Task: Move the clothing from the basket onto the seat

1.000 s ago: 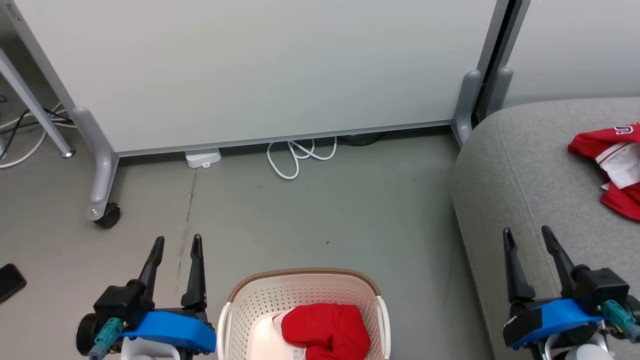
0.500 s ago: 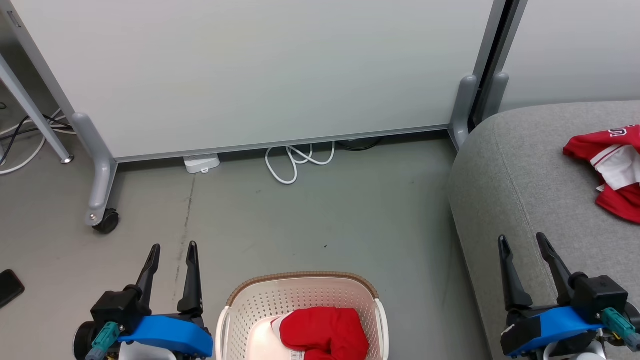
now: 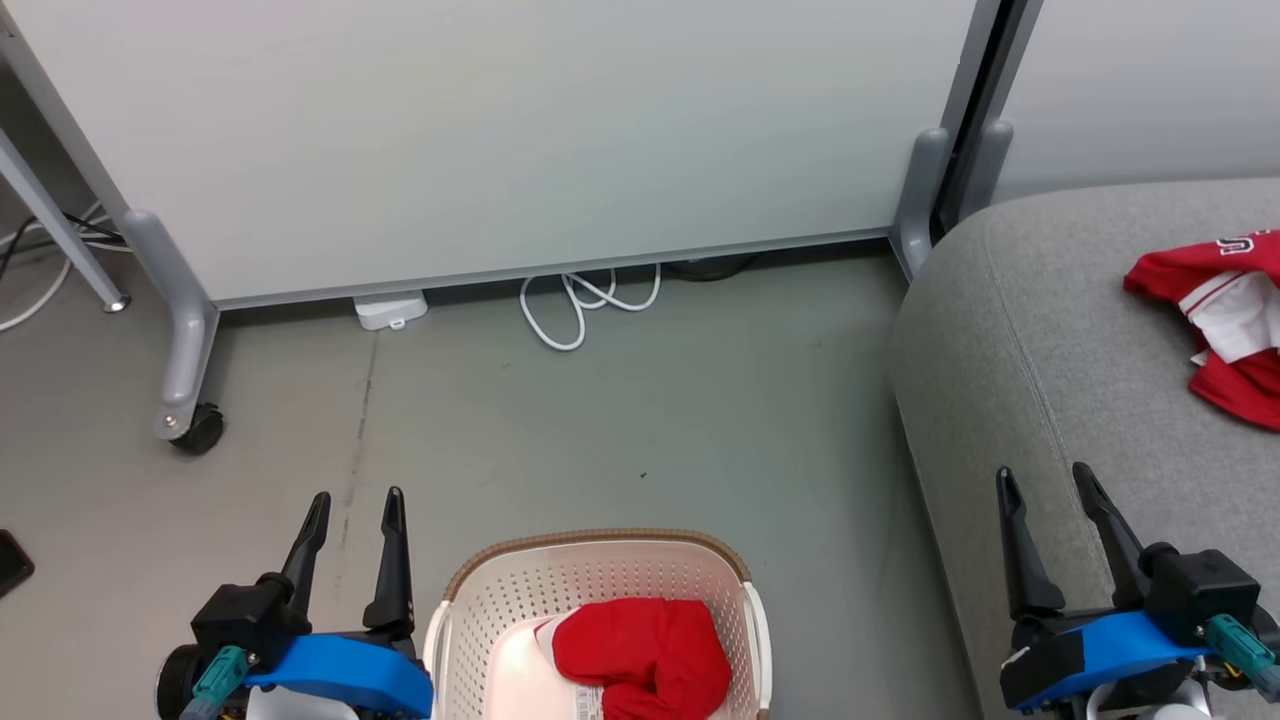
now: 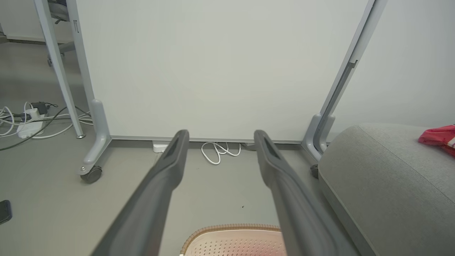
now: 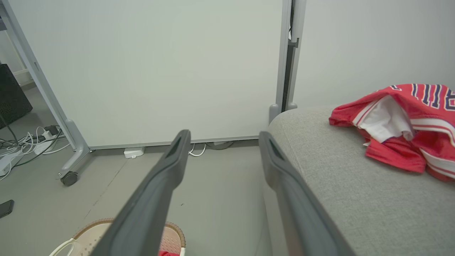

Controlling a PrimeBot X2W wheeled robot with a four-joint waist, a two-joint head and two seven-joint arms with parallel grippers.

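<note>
One jersey (image 3: 1210, 310) lies on the seat (image 3: 1050, 330) and the second jersey (image 3: 640, 650) sits bunched in the basket (image 3: 600, 541) between my left gripper (image 3: 357, 497) and right gripper (image 3: 1042, 472), both spread wide and empty, so next, I reckon, I should reach down and pinch that cloth.

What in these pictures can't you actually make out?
- Red jersey on the seat: head view's right edge cuts it off, so its lettering is partial.
- Red garment in the basket: bunched up, cut by the head view's bottom edge; anything beneath is hidden.
- Dark object on the floor: cut by the head view's left edge; unidentifiable.
</note>
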